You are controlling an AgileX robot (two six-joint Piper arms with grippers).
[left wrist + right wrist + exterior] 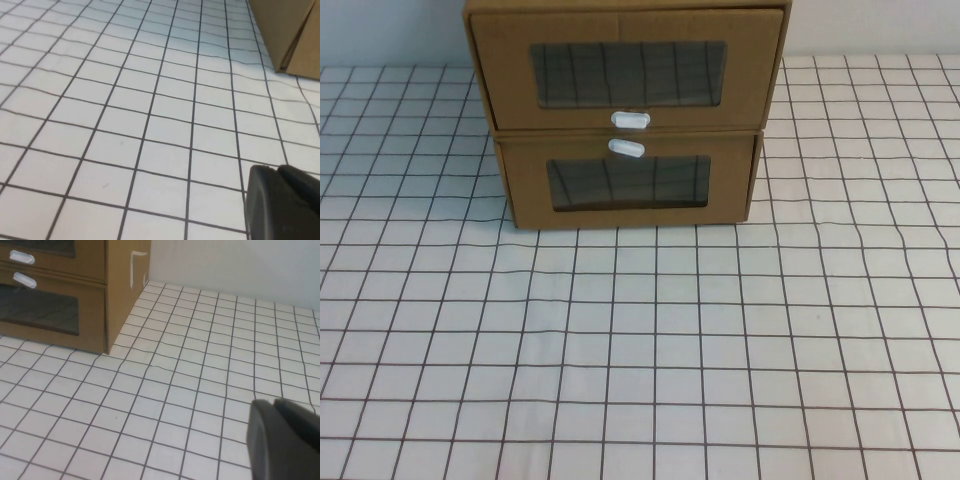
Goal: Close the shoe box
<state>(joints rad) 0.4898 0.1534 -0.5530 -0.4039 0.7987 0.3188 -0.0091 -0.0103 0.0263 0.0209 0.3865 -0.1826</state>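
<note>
Two brown cardboard drawer boxes stand stacked at the table's far middle. The upper one is the shoe box point(625, 28) point(70, 264), with a clear window and a white pull tab point(630, 120) point(22, 257) below it. Its drawer front looks about level with the box's side edge. The twin box point(625, 218) underneath has its tab point(626, 149) above its window. Neither arm shows in the high view. My left gripper point(276, 170) hangs shut over bare cloth, left of the boxes. My right gripper point(273, 402) is shut too, well to the right of them.
A white cloth point(640, 350) with a dark grid covers the table. A pale wall point(235, 265) rises right behind the boxes. A brown cardboard corner point(290, 30) shows at the edge of the left wrist view.
</note>
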